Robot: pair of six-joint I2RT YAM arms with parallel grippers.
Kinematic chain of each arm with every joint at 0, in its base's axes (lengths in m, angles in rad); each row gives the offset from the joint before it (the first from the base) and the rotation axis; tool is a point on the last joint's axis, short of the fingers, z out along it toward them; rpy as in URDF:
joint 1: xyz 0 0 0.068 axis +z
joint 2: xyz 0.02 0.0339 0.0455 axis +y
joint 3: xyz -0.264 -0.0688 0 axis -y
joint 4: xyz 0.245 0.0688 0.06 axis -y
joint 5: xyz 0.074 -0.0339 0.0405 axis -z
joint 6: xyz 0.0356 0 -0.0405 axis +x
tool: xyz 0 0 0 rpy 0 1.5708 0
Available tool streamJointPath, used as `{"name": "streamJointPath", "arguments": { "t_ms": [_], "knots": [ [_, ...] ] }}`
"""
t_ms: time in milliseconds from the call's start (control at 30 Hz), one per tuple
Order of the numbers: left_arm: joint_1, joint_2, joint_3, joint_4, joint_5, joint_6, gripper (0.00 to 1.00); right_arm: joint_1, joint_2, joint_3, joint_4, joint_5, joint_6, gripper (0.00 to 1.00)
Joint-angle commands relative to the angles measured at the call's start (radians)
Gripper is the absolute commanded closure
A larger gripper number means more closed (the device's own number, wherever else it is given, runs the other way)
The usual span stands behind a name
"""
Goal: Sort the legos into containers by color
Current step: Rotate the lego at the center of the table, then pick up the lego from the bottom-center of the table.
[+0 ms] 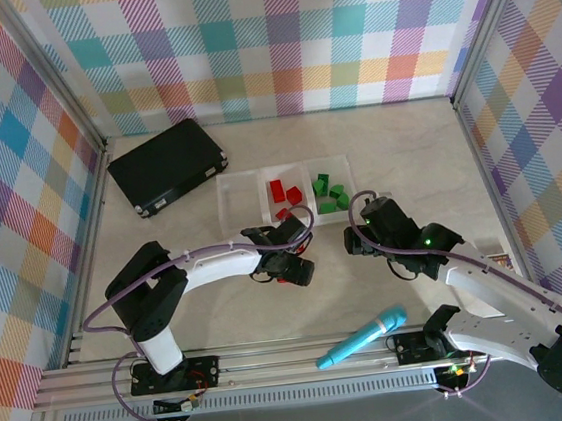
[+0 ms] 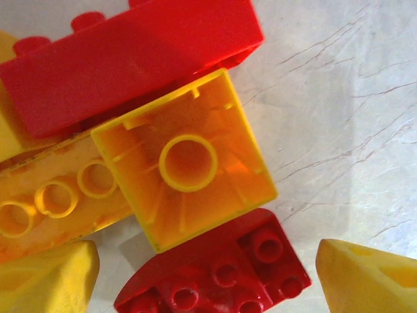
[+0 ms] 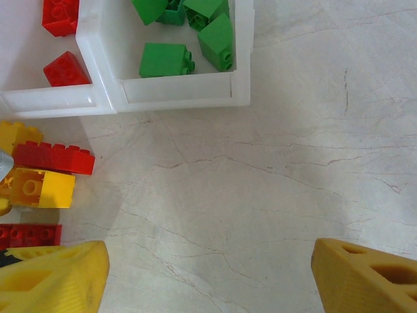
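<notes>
Legos (image 2: 130,62): a loose heap of reds and yellow-oranges sits centre of the top view, just below the containers (image 1: 262,172). Step in hand, as I read it: picking from that heap.

The black case (image 1: 168,165) at upper left is well apart from the work. The left gripper (image 2: 208,290) hangs right over the heap, jaws apart, nothing clamped. An upturned yellow-orange brick (image 2: 186,160) is centred under it. Neighbours touch it (red brick (image 2: 215,274) below, long orange one (image 2: 52,202) at left), so the claw needs a gap. Bare table (image 2: 352,130) lies on its right side.

The leftmost tray (image 1: 241,197) looks empty, though glare makes that unsure. I'd send yellow there. The middle tray (image 3: 39,101) holds red bricks (image 3: 65,68), the right tray (image 3: 176,91) green bricks (image 3: 166,59).

The right gripper (image 3: 208,283) has jaws apart and empty, over open table with plenty of room. The teal toy (image 1: 363,338) at lower centre is out of the way.
</notes>
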Motion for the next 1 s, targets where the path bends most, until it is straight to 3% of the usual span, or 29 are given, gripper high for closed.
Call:
{"name": "streamJointPath", "arguments": {
  "t_ms": [0, 233, 500, 967],
  "knots": [
    [0.006, 0.004, 0.009, 0.034, 0.032, 0.012, 0.15, -0.004, -0.016, -0.013, -0.012, 0.009, 0.014, 0.19],
    [0.005, -0.002, -0.012, 0.060, 0.079, 0.013, 0.18, -0.007, -0.019, -0.019, -0.013, 0.008, 0.015, 0.18],
    [-0.007, -0.002, -0.009, 0.024, 0.122, 0.109, 0.20, -0.008, -0.029, -0.028, -0.016, 0.008, 0.015, 0.18],
    [-0.022, -0.035, -0.057, -0.043, 0.074, 0.139, 0.31, -0.011, -0.038, -0.039, -0.013, 0.006, 0.021, 0.18]
  ]
}}
